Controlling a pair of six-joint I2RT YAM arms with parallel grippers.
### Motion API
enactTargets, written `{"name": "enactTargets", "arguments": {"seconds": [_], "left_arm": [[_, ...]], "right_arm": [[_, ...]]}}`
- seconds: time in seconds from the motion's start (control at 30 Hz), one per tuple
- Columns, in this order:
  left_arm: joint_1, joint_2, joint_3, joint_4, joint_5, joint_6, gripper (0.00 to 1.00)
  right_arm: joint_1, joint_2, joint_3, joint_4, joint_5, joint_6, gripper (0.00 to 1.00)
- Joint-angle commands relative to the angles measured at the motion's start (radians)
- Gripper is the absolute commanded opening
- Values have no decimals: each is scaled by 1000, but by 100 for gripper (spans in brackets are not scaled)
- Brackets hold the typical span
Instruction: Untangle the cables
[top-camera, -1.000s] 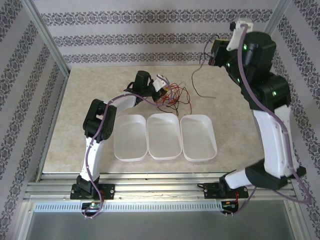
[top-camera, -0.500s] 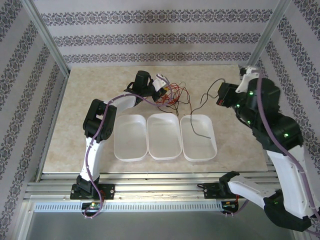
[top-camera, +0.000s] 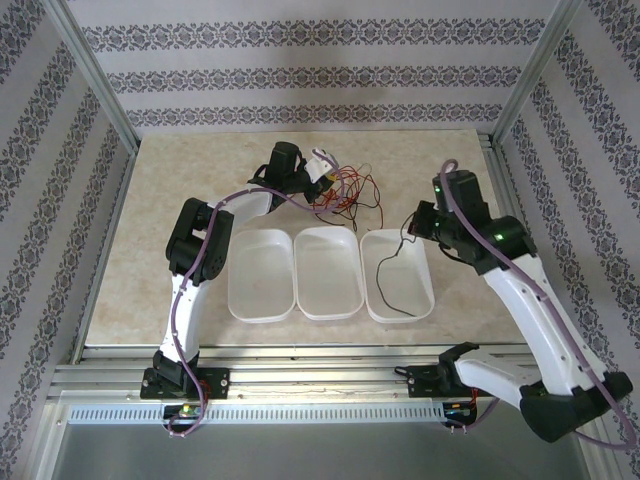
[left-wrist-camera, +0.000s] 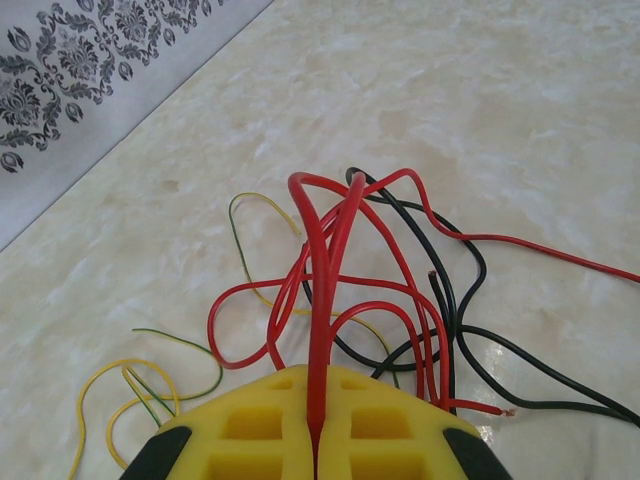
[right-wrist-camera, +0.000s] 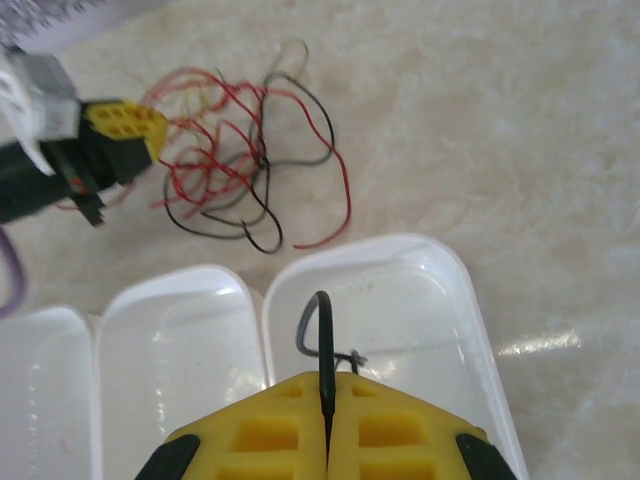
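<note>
I find the left end effector (left-wrist-camera: 315, 405) shut tight on a red cable (left-wrist-camera: 322, 300). It rises from between the yellow pads (left-wrist-camera: 250, 425) into the tangle of cables (left-wrist-camera: 400, 300), which lies on the counter (left-wrist-camera: 480, 90) directly ahead. In the overhead view the tangle of cables (top-camera: 345, 192) sits just beyond the middle tray (top-camera: 328, 270).

The right end effector (right-wrist-camera: 327, 415) is clamped on a single black cable (right-wrist-camera: 322, 335), well apart from the tangle. It hangs above the right-hand tray (right-wrist-camera: 420, 290), and the black cable (top-camera: 378, 283) trails down into that tray.

The gripped parts of both cables are hidden between the pads. I can resolve individual crossings in the tangle. One pale yellow strand (left-wrist-camera: 128, 361) is cut off at the lower left edge of the left wrist view.
</note>
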Motion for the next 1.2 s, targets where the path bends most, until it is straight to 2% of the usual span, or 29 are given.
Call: {"name": "enactTargets", "arguments": {"seconds": [0.0,0.3,0.7,1.0,1.07,1.17], "left_arm": [[-9,-2,-13,35,-3,-10,0],[-9,6,-11,59,3,-27,0],[-12,9,-19,76,0,-40,2],[-11,16,-11,77,0,-44,5],[-12,17,-11,74,0,-43,5],[-12,18,-12,71,-2,-43,5]], "right_arm": [[1,52,-49,12,-55,20,0],[-2,200,-143,12,4,-25,0],[-2,411,-230,87,-54,-50,0],[-8,519,-240,121,-32,-65,0],[-9,517,-234,117,-28,-70,4],[-10,484,-228,112,-11,-76,20]]}}
